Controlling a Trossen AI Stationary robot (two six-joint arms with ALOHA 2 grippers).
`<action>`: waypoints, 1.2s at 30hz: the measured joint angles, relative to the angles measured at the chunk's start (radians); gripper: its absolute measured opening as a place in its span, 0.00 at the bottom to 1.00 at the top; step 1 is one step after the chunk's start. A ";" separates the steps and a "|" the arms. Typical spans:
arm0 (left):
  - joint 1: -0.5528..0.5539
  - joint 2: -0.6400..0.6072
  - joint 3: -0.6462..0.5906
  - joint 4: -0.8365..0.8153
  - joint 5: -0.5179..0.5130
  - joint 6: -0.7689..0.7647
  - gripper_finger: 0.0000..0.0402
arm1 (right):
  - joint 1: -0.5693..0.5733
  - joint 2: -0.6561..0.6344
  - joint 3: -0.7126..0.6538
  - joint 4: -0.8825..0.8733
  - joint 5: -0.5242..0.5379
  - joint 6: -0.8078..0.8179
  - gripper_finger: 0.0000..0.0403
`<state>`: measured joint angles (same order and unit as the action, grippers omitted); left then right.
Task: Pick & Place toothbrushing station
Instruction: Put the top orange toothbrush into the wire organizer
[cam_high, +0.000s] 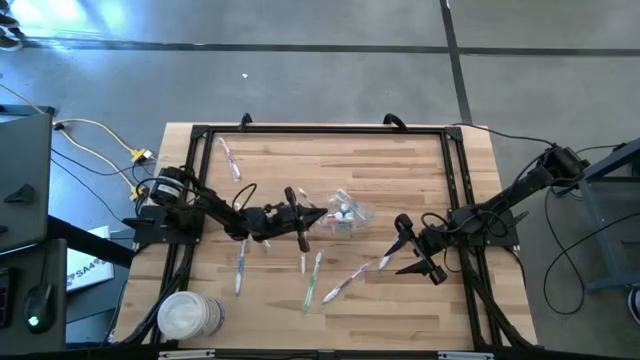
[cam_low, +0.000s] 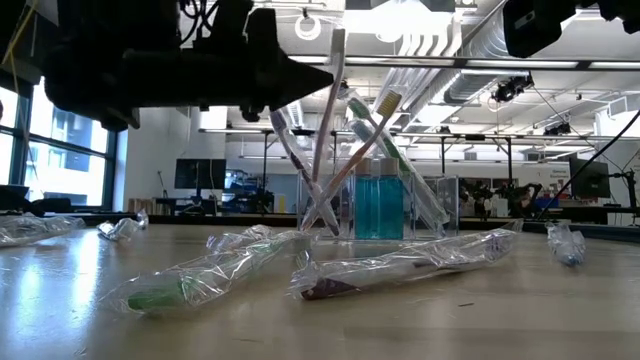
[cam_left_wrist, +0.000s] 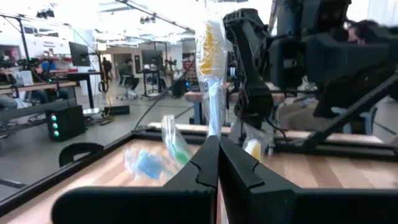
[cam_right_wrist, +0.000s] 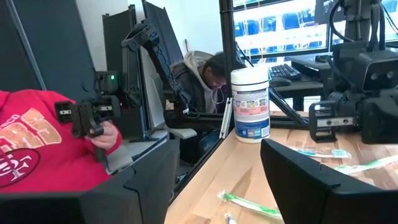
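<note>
The transparent container stands mid-table, with several toothbrushes leaning upright in it. My left gripper reaches in level from the table's left, just beside the container, shut on a wrapped toothbrush. Loose wrapped toothbrushes lie flat on the wood near the front. Another lies at the far left. My right gripper waits open to the right of the container with nothing between its fingers. My left gripper pinches the wrapped toothbrush's handle between its two fingertips. The fingers come level from the table's left and lie across the brush. The brush stands nearly upright, bristle head on top; its lower end reaches down by the container, and whether it rests there cannot be told.
A white canister stands at the near left corner. A black frame runs along the table's edges. A small packet lies apart on the table. Beyond the table edge a person in a red sleeve holds a hand device.
</note>
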<state>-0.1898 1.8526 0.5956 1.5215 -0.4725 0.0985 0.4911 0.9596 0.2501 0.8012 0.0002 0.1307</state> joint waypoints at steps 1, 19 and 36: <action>0.000 0.000 -0.006 -0.001 0.001 -0.002 0.00 | 0.000 0.000 0.000 0.002 0.000 0.000 0.56; 0.002 0.048 -0.046 0.044 0.018 -0.092 0.00 | 0.000 0.000 0.000 0.000 0.000 -0.002 0.56; 0.040 0.199 -0.002 0.046 0.051 -0.227 0.00 | 0.000 0.000 0.000 0.000 -0.002 -0.004 0.56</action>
<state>-0.1497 2.0517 0.5932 1.5676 -0.4216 -0.1287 0.4911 0.9596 0.2501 0.8013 -0.0017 0.1268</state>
